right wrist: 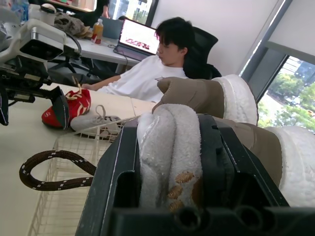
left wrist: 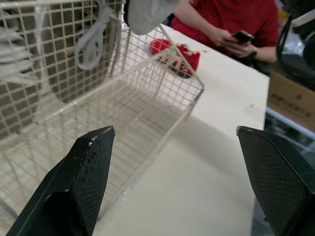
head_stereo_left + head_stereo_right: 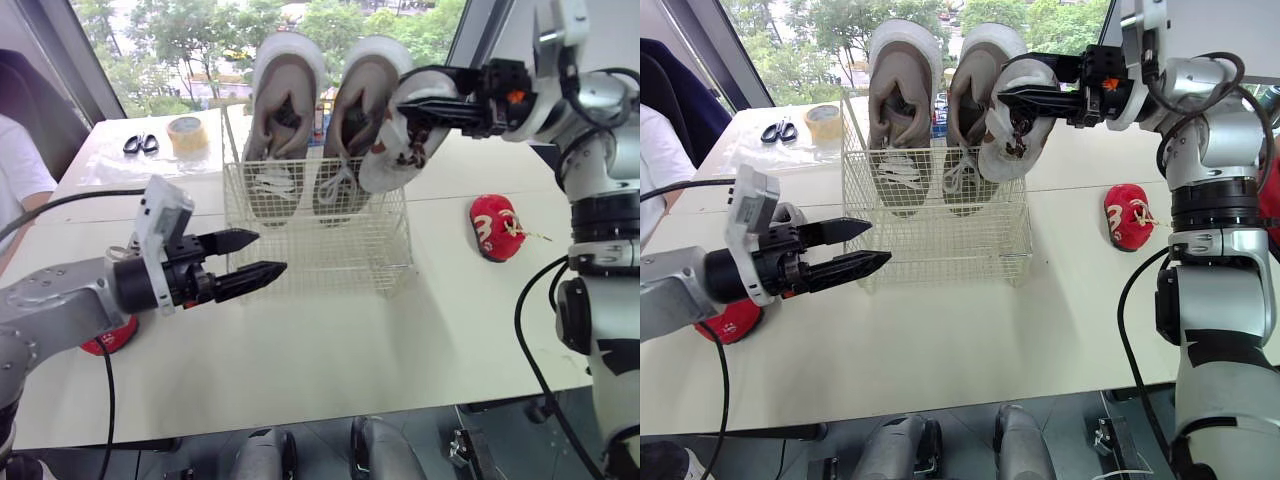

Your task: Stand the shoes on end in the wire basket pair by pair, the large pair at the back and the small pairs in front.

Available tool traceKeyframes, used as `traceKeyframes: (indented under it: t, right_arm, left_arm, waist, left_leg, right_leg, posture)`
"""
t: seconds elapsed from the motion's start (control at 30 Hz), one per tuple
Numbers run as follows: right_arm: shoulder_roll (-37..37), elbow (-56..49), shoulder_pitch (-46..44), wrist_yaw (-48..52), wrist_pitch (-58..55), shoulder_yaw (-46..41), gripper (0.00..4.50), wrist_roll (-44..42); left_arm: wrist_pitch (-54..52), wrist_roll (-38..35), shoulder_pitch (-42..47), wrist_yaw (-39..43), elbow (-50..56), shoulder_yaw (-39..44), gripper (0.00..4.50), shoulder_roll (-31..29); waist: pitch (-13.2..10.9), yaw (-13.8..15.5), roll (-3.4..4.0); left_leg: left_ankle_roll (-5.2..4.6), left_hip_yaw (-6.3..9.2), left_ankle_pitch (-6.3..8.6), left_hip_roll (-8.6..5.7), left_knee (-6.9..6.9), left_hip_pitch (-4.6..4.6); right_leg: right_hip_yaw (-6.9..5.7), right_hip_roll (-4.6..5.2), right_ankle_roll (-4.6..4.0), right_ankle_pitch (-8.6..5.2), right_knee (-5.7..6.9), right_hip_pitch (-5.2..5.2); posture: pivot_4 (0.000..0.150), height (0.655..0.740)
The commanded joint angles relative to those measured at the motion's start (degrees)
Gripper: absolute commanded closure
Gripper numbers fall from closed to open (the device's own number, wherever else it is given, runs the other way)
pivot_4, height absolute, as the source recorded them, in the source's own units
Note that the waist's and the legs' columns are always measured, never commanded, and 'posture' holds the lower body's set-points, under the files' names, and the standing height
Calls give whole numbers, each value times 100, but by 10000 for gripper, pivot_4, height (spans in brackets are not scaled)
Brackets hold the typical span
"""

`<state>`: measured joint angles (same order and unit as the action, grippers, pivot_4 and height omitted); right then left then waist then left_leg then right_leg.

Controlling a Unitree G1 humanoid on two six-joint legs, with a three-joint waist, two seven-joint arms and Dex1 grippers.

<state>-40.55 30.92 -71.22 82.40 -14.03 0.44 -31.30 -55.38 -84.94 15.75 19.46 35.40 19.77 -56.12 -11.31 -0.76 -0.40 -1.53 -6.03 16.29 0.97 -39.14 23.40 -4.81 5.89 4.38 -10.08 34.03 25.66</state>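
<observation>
Over the wire basket's [image 3: 320, 245] right rim, our right fingers [image 3: 445, 110] clamp a small white shoe [image 3: 398, 155] roughly upright beside the large pair [image 3: 285, 90]; our left fingers [image 3: 235, 241] gape nearby.

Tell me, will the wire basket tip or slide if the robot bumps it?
Probably slides easily: the wire basket is thin open mesh, so likely light, on a smooth table. It might tip backward, since two large shoes stand tall above its rim at the back. The small shoe in the right gripper could nudge it going in.
</observation>
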Motion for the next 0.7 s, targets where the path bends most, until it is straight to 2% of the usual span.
traceKeyframes:
  t: [0.03, 0.37, 0.63, 0.67, 0.7]
  right_arm:
    - [134, -213, 266, 42, -234, 1, 31878, 101]
    - [285, -885, 478, -140, -381, -125, 31878, 230]
    - [431, -361, 571, -110, -104, -53, 31878, 591]
    - [442, -304, 568, -101, -103, -56, 22572, 612]
    - [448, -245, 562, -94, -90, -59, 19576, 641]
  left_arm:
    - [126, -135, -46, -62, 26, 259, 4471, -84]
    - [201, -141, -120, -78, 8, 231, 4471, -63]
    - [247, -138, -92, -44, -54, 190, 4471, -18]
    - [252, -107, -108, -42, -50, 188, 3944, -10]
    - [257, -83, -121, -39, -47, 184, 3944, -2]
  waist:
    - [1, -1, 0]
    - [-1, 14, 4]
    - [-1, 13, 4]
    - [-1, 13, 4]
    - [-1, 12, 4]
  left_leg:
    - [1, 0, 0, 0, 0, 0]
    - [6, 1, -3, -1, 1, 10]
    - [5, -1, -3, -2, 1, 11]
    - [5, -1, -3, -2, 1, 11]
    - [5, -1, -3, -2, 1, 11]
  right_leg:
    - [0, 0, 0, 0, 1, 0]
    - [-1, 2, -1, 1, 6, 11]
    - [-1, 1, -1, 1, 6, 11]
    - [-1, 1, -1, 1, 5, 11]
    - [-1, 1, -1, 1, 5, 11]
  posture:
    - [1500, 7400]
    - [1500, 7400]
    - [1500, 7400]
    - [1500, 7400]
    - [1500, 7400]
